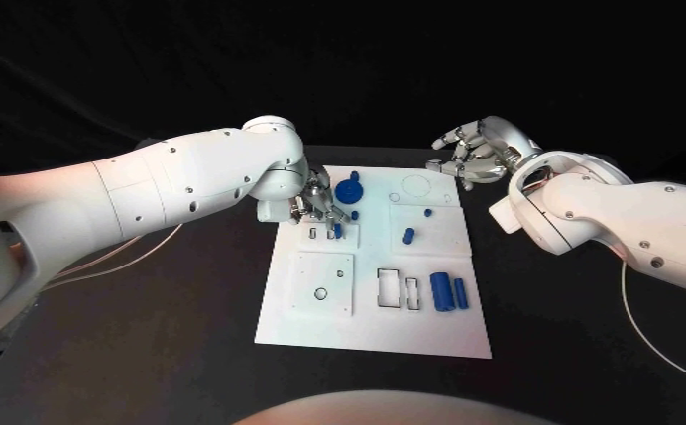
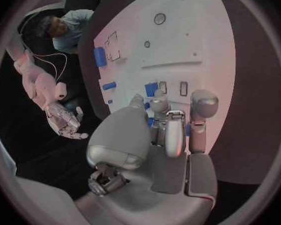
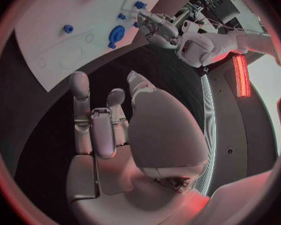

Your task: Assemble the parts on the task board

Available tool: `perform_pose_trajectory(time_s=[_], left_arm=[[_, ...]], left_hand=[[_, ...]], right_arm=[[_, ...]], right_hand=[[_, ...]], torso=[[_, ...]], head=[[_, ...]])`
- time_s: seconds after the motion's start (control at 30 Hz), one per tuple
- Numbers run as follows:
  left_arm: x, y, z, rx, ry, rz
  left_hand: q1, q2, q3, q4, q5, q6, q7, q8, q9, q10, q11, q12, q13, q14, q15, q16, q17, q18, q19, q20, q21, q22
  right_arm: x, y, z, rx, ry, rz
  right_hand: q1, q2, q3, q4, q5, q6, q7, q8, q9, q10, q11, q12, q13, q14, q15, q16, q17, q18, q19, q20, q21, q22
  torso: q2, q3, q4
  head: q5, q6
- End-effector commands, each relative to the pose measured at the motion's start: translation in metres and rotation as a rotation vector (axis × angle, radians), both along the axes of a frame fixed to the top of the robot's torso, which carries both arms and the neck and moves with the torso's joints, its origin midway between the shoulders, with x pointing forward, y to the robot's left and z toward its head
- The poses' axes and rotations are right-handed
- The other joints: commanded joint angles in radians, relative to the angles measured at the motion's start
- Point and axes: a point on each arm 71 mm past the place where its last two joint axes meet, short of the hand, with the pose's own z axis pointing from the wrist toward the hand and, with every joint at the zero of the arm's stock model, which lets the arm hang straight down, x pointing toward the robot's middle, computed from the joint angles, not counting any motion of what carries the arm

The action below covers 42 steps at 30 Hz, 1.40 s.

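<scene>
The white task board (image 1: 429, 326) lies mid-table. My left hand (image 1: 317, 202) hangs over its far left part, fingers pointing down. In the left wrist view blue slivers of a small part (image 2: 149, 120) show between its fingers (image 2: 173, 130), but it holds nothing. Just beyond stands a blue block (image 1: 336, 230) (image 2: 151, 89) beside narrow slots (image 2: 183, 88). My right hand (image 1: 479, 158) hovers off the board's far right corner, fingers (image 3: 93, 127) spread and holding nothing.
On the board lie a blue disc (image 1: 352, 190) (image 3: 117, 34), small blue pegs (image 1: 426, 213) (image 1: 407, 236) and two blue cylinders (image 1: 449, 292) by rectangular cut-outs (image 1: 389, 287). A square plate with a hole (image 1: 323, 281) sits near left. Black table surrounds the board.
</scene>
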Motion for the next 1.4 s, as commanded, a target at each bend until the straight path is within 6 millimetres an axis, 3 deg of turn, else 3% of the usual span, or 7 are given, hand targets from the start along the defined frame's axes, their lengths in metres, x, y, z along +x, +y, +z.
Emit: perform_pose_trajectory(time_s=[0.03, 0.27, 1.0, 1.27, 1.33, 1.4], left_arm=[[-0.0012, -0.0016, -0.0011, 0.005, 0.025, -0.017], [-0.0013, -0.0016, -0.0017, 0.011, 0.034, -0.024], [-0.0019, -0.0043, -0.0044, 0.013, 0.048, -0.031], [-0.0021, -0.0055, -0.0052, 0.004, 0.054, -0.027], [-0.0020, -0.0057, -0.0055, 0.002, 0.055, -0.025], [-0.0020, -0.0057, -0.0058, 0.001, 0.056, -0.023]], left_hand=[[-0.005, 0.003, -0.006, 0.001, -0.005, -0.008, -0.001, 0.004, 0.002, -0.001, -0.002, 0.002, -0.002, 0.104, 0.000, 0.004, 0.263, -0.004, 0.005, -0.003, 0.001, 0.001], [-0.001, 0.007, -0.005, 0.001, 0.000, -0.013, -0.001, 0.005, 0.004, -0.003, -0.002, 0.002, -0.002, 0.104, 0.000, 0.004, 0.263, -0.004, 0.004, -0.003, 0.000, 0.001], [0.013, 0.010, -0.002, -0.001, 0.021, -0.020, -0.002, 0.010, 0.010, -0.006, -0.003, 0.004, -0.003, 0.104, 0.000, 0.004, 0.263, -0.004, 0.005, -0.003, -0.001, 0.003], [0.068, 0.014, 0.023, -0.003, 0.054, -0.024, -0.008, 0.019, 0.018, -0.009, -0.009, 0.008, -0.001, 0.104, -0.005, 0.004, 0.263, -0.004, 0.006, -0.007, -0.003, 0.007], [0.106, 0.019, 0.055, -0.003, 0.006, -0.028, -0.011, 0.019, 0.019, -0.011, -0.011, 0.008, -0.004, 0.104, -0.008, 0.004, 0.263, -0.004, 0.006, -0.010, -0.004, 0.010], [0.119, 0.017, 0.068, -0.004, 0.002, -0.031, -0.011, 0.017, 0.019, -0.013, -0.012, 0.007, -0.006, 0.104, -0.008, 0.004, 0.263, -0.004, 0.006, -0.011, -0.004, 0.011]], right_arm=[[-0.0002, 0.0014, -0.0006, -0.010, 0.005, 0.010], [0.0000, 0.0019, -0.0011, -0.011, 0.006, 0.009], [-0.0011, 0.0067, -0.0020, -0.039, -0.002, 0.033], [-0.0012, 0.0079, -0.0027, -0.041, 0.002, 0.038], [-0.0013, 0.0081, -0.0028, -0.041, 0.003, 0.038], [-0.0013, 0.0084, -0.0029, -0.042, 0.004, 0.039]], right_hand=[[0.006, -0.006, 0.006, -0.001, 0.005, -0.008, -0.001, 0.004, -0.001, -0.005, 0.002, -0.006, -0.001, 0.002, -0.008, -0.007, 0.000, 0.019, -0.003, 0.000, -0.004, -0.001], [0.006, -0.006, 0.007, -0.001, 0.006, -0.008, -0.001, 0.004, -0.001, -0.007, 0.002, -0.009, -0.006, 0.001, -0.008, -0.009, -0.003, 0.020, -0.005, 0.000, -0.008, -0.004], [0.008, -0.006, 0.008, -0.002, 0.007, -0.008, -0.001, 0.005, -0.001, -0.009, 0.002, -0.011, -0.010, 0.000, -0.008, -0.011, -0.007, 0.021, -0.006, 0.000, -0.012, -0.007], [0.008, -0.006, 0.008, -0.002, 0.007, -0.008, -0.001, 0.005, -0.001, -0.009, 0.002, -0.011, -0.010, 0.000, -0.008, -0.011, -0.007, 0.021, -0.006, 0.000, -0.012, -0.007], [0.009, -0.006, 0.009, -0.002, 0.008, -0.008, -0.001, 0.006, -0.001, -0.008, 0.002, -0.011, -0.010, -0.001, -0.008, -0.012, -0.009, 0.021, -0.007, 0.000, -0.015, -0.009], [0.009, -0.006, 0.009, -0.002, 0.008, -0.008, -0.001, 0.006, -0.001, -0.008, 0.002, -0.011, -0.010, -0.001, -0.008, -0.012, -0.009, 0.021, -0.007, 0.000, -0.015, -0.009]], torso=[[0.000, 0.0007, -0.0007], [-0.001, 0.0006, 0.0010], [0.001, 0.0008, 0.0004], [0.001, 0.0004, 0.0003], [0.001, 0.0010, 0.0004], [0.002, 0.0008, 0.0003]], head=[[-0.001, -0.003], [-0.007, -0.004], [-0.001, -0.013], [-0.002, -0.016], [-0.004, -0.016], [-0.004, -0.016]])
